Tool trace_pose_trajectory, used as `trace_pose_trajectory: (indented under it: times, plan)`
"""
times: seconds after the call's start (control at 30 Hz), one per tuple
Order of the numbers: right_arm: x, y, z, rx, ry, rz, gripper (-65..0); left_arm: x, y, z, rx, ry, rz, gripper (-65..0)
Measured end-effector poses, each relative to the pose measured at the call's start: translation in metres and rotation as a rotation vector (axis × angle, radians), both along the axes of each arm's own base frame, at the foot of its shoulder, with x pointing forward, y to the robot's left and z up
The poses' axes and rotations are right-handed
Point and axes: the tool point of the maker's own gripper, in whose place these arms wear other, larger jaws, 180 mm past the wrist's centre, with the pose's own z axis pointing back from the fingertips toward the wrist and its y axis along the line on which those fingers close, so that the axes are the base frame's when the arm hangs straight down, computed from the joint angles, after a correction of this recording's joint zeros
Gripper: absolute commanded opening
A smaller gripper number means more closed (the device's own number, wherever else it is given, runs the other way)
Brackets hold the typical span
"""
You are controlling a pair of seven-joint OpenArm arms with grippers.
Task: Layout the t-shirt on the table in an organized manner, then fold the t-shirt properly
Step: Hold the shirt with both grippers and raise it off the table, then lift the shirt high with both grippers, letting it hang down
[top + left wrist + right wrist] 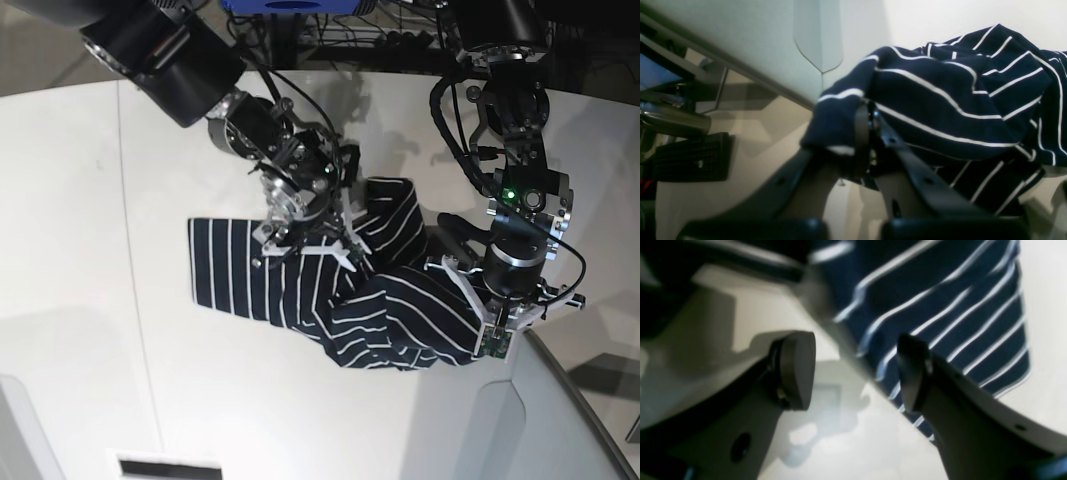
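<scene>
The navy white-striped t-shirt (300, 290) lies crumpled on the white table (100, 200), one flat part spread to the left and a bunched heap to the right. My left gripper (470, 305) is at the heap's right end, shut on a fold of the t-shirt (940, 100); the left wrist view shows its jaws pinching the cloth at the left gripper (870, 123). My right gripper (305, 238) is down at the shirt's upper middle. In the right wrist view the right gripper (853, 373) stands open, empty, with striped t-shirt (940, 283) just beyond its fingertips.
A thin dark seam (135, 250) runs down the table's left part. The table's curved edge (570, 390) passes close to the left arm, with floor beyond it. Cables and dark equipment (400, 30) crowd the back edge. A black grille-like object (693, 156) sits below the table edge.
</scene>
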Motion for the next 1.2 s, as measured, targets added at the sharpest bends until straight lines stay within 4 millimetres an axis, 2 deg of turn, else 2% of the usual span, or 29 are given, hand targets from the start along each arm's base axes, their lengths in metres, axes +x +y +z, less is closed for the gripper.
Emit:
trace_pose_trajectory:
  times: [0.23,0.27,0.37,0.4,0.6,0.67,0.77,0.87,0.93,1.0,1.13,1.2]
  plan:
    - [0.019,-0.004,-0.004,-0.006,-0.051,0.018,-30.0,0.0,0.0,0.0,0.0,-0.001,0.0,-65.0]
    - [0.023,-0.005,-0.004,-0.008,-0.059,0.023,-34.5,0.0,0.0,0.0,0.0,-0.001,0.0,-65.0]
    - [0.019,-0.005,-0.01,-0.006,-0.056,0.03,-60.8,0.001,0.0,0.001,0.0,-0.003,0.0,-65.0]
    - [0.017,-0.005,-0.011,-0.006,-0.052,0.031,-65.0,0.001,0.0,0.001,0.0,-0.003,0.0,-65.0]
    - [0.012,-0.008,-0.003,0.004,-0.04,0.017,-65.0,0.002,0.001,0.002,0.003,-0.006,0.0,-65.0]
    - [0.008,-0.014,0.007,0.01,-0.039,-0.002,-65.0,0.002,0.0,0.003,0.0,-0.008,-0.002,-65.0]
    - [0.025,-0.024,0.04,0.031,-0.118,-0.013,-65.0,0.002,0.002,0.003,0.007,-0.006,0.003,-65.0]
    - [0.052,-0.048,0.074,0.012,-0.225,-0.017,-65.0,0.002,0.005,0.003,0.018,-0.006,0.0,-65.0]
    - [0.062,-0.074,0.09,-0.032,-0.268,-0.04,-65.0,0.002,0.01,0.005,0.038,-0.007,-0.003,-65.0]
    - [0.065,-0.087,0.103,-0.05,-0.286,-0.056,-65.0,0.004,0.014,0.008,0.043,-0.008,0.009,-65.0]
    - [0.074,-0.077,0.141,-0.005,-0.349,-0.039,-65.0,0.018,0.011,0.027,0.042,-0.061,0.005,-65.0]
    - [0.081,-0.081,0.162,-0.003,-0.391,-0.046,-65.0,0.024,0.014,0.038,0.055,-0.087,0.008,-65.0]
